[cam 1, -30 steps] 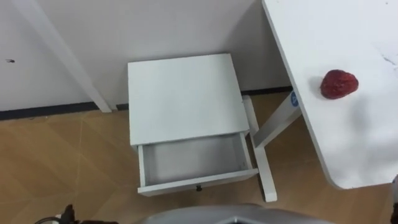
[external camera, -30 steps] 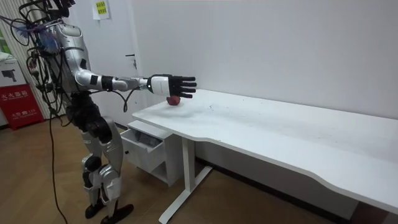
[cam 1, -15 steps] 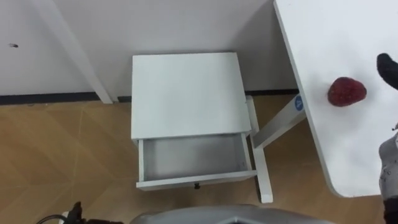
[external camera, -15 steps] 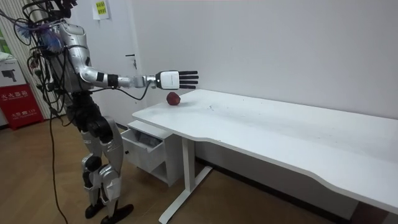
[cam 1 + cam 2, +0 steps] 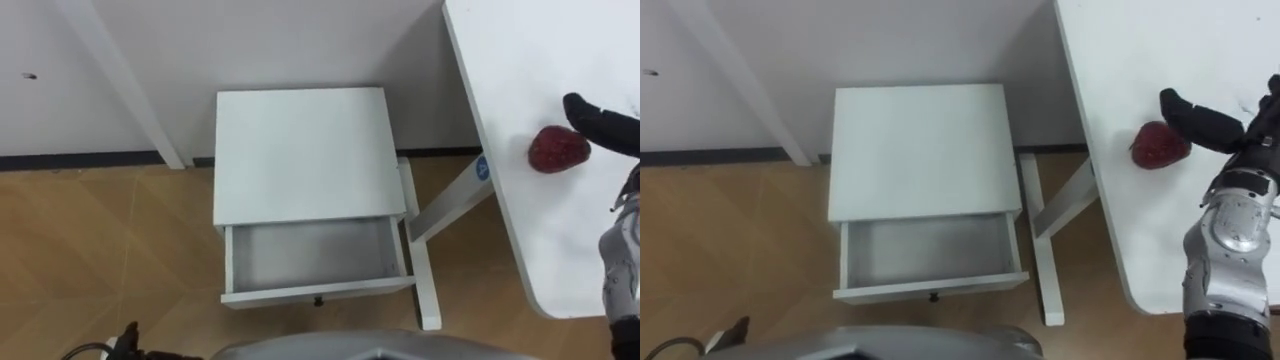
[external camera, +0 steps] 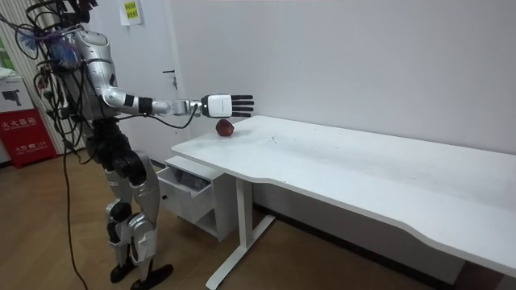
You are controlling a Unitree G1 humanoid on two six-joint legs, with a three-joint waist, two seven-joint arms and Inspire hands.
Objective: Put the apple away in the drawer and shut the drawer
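Now the apple (image 5: 557, 149) lies untouched on the white table (image 5: 520, 60), near its end.
Right hand (image 6: 222, 105) hovers just above it, fingers (image 5: 600, 122) straight and apart, holding nothing (the apple sits below and slightly to the robot's left of the fingertips); the drawer (image 5: 310, 255) stands open and empty, lower left beside the table leg (image 5: 440, 207).

**A:** Where do the two eye views look from?

**B:** From the robot's head, steeply down and fairly close on the cabinet (image 5: 300, 155), its open drawer (image 5: 312, 255) and the worktop's (image 5: 520, 150) end. The right eye sits slightly aside, so everything lies further left in it.

**A:** And the room view?

**B:** It stands well off, roughly level, facing the wall (image 6: 363, 56). It shares the drawer, that worktop end and the apple (image 6: 225, 127).
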